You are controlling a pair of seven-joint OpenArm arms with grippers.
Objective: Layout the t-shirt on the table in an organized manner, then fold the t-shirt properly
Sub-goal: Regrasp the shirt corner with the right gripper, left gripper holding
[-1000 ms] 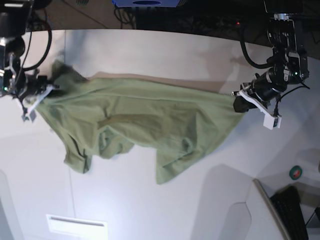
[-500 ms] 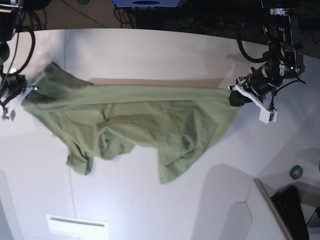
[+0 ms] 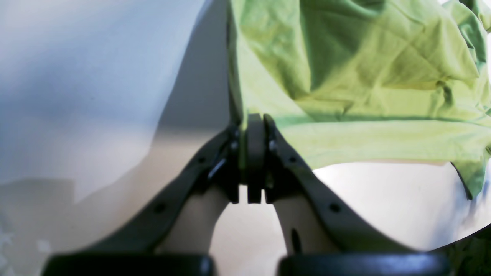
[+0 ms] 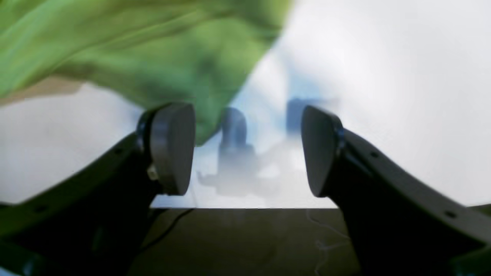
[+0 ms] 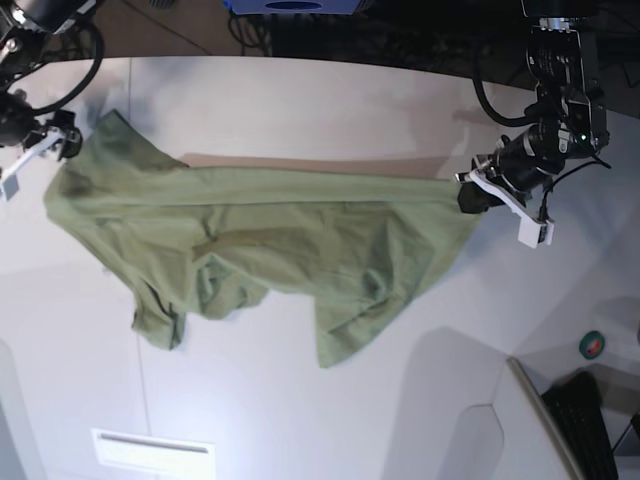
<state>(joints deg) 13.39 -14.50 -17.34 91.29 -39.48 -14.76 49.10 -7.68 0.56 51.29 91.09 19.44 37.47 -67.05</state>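
The olive-green t-shirt point(image 5: 300, 240) lies crumpled lengthwise across the white table point(image 5: 300, 100), its lower parts bunched. My left gripper point(image 5: 468, 195) is shut on the shirt's right edge; in the left wrist view the pads point(image 3: 255, 153) pinch the green hem point(image 3: 364, 76) well above the table point(image 3: 76, 76). My right gripper point(image 5: 58, 140) is at the far left by the shirt's raised corner. In the right wrist view it point(image 4: 247, 153) is open and empty, with the blurred cloth point(image 4: 153, 50) just behind its left finger point(image 4: 172, 149).
A white rectangular label point(image 5: 155, 450) lies near the front left. A small green-and-red round item point(image 5: 592, 345) and a dark keyboard-like thing point(image 5: 590, 425) sit at the front right. The table's far edge point(image 5: 300, 60) borders dark cables.
My right gripper has let go of the shirt's left corner, opened and moved up toward the far-left edge. The shirt's left end has settled. My left gripper keeps its hold and barely moves.
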